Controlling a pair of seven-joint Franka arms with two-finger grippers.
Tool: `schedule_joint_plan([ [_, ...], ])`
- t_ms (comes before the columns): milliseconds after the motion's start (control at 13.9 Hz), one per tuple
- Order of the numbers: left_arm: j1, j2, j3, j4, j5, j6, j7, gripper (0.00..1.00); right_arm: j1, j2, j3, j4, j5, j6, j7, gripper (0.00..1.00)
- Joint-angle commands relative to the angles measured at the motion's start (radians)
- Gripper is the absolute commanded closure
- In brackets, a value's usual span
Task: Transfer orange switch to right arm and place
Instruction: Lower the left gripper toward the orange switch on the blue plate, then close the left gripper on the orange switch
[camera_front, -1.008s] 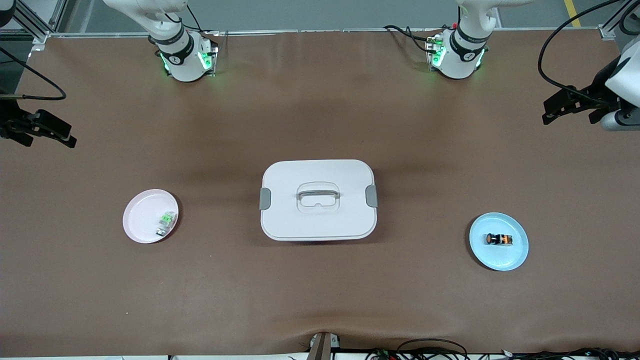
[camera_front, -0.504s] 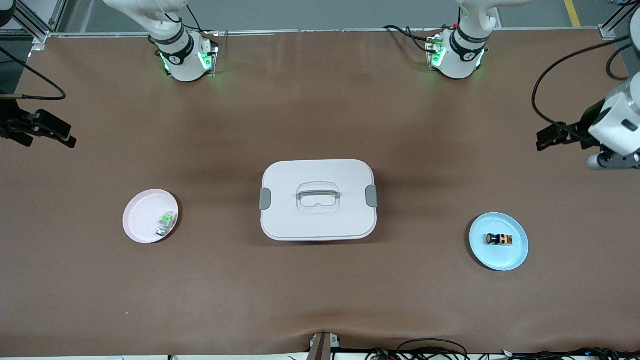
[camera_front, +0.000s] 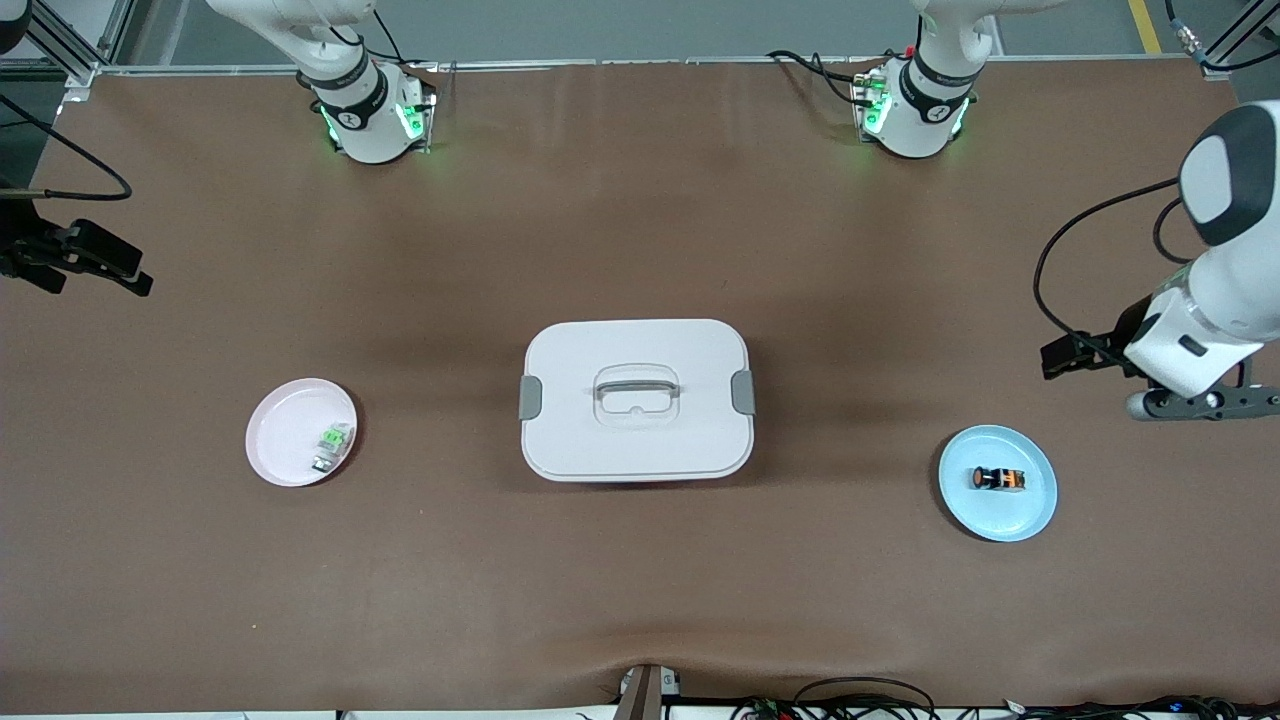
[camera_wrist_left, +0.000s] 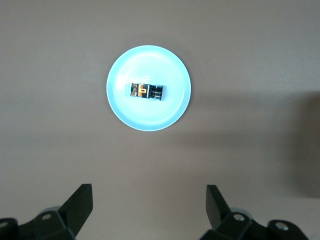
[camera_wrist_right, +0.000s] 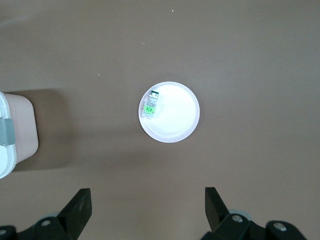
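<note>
The orange switch (camera_front: 997, 479) lies on its side on a light blue plate (camera_front: 1000, 520) toward the left arm's end of the table. In the left wrist view the switch (camera_wrist_left: 146, 91) rests at the middle of that plate (camera_wrist_left: 150, 116). My left gripper (camera_front: 1062, 358) hangs open and empty over bare table beside the plate; its own view shows the same (camera_wrist_left: 149, 200). My right gripper (camera_front: 120, 272) waits open and empty over the right arm's end of the table, also seen from its wrist (camera_wrist_right: 148, 200).
A white lidded box (camera_front: 636, 400) with a grey handle stands at the table's middle, its corner in the right wrist view (camera_wrist_right: 15, 135). A pink plate (camera_front: 285, 430) holds a small green-and-clear part (camera_front: 331, 446), also seen as plate (camera_wrist_right: 175, 122) and part (camera_wrist_right: 150, 106).
The left arm has swung its gripper down the table toward the blue plate. The right arm, both plates and the switch have not moved.
</note>
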Motion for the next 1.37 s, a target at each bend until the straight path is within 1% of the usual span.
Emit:
schedule_joint_plan([
  [0,0.005,0.037,-0.001,-0.014,0.013,0.055,0.014,0.00,-0.013,-0.023,0.007,-0.020,0.001,0.008,-0.010,0.00],
  [504,0.009,0.243,0.001,-0.013,0.013,0.303,0.016,0.00,-0.013,-0.023,0.007,-0.020,0.001,0.008,-0.010,0.00],
  [720,0.008,0.292,0.001,-0.010,0.015,0.353,0.023,0.00,-0.012,-0.023,0.007,-0.020,0.001,0.007,-0.010,0.00],
  [936,0.028,0.346,0.001,0.006,0.012,0.402,0.123,0.00,-0.010,-0.023,0.007,-0.020,0.001,0.007,-0.010,0.00],
  [1296,0.051,0.426,0.001,0.004,0.013,0.517,0.142,0.00,-0.012,-0.021,0.007,-0.019,0.001,0.007,-0.010,0.00],
])
